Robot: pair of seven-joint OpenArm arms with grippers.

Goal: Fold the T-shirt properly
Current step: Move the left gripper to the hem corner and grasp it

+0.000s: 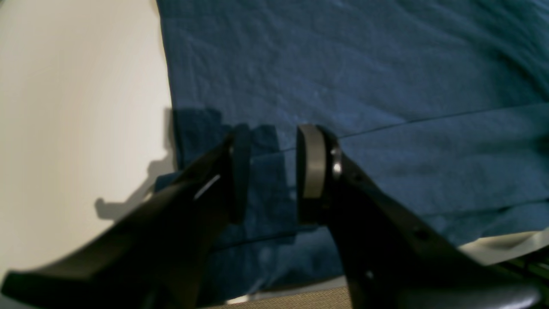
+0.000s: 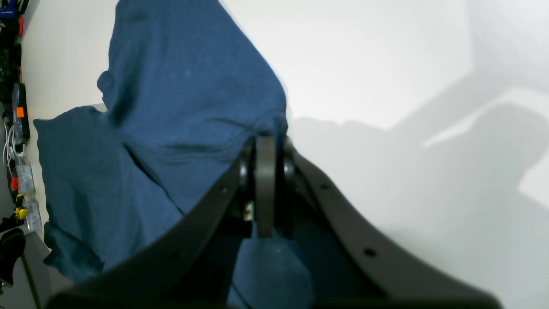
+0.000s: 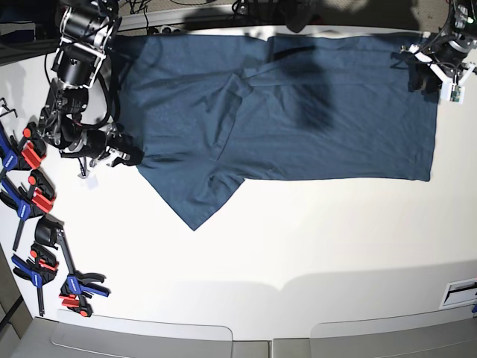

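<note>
The dark navy-teal T-shirt point(image 3: 298, 112) lies spread across the far part of the white table point(image 3: 298, 246), with one folded flap reaching toward the front at the left point(image 3: 197, 201). My right gripper point(image 3: 128, 155) is at the shirt's left edge. In the right wrist view it point(image 2: 268, 143) is shut on a bunched edge of the cloth point(image 2: 184, 107). My left gripper point(image 3: 426, 74) is over the shirt's far right corner. In the left wrist view it point(image 1: 274, 165) is open and empty, well above the cloth point(image 1: 364, 77) near a hem line.
Several blue, red and black clamps point(image 3: 33, 198) lie along the table's left edge, with more near the front left point(image 3: 74, 287). Cables and gear sit behind the far edge point(image 3: 186, 11). A small label point(image 3: 460, 291) is at the right edge.
</note>
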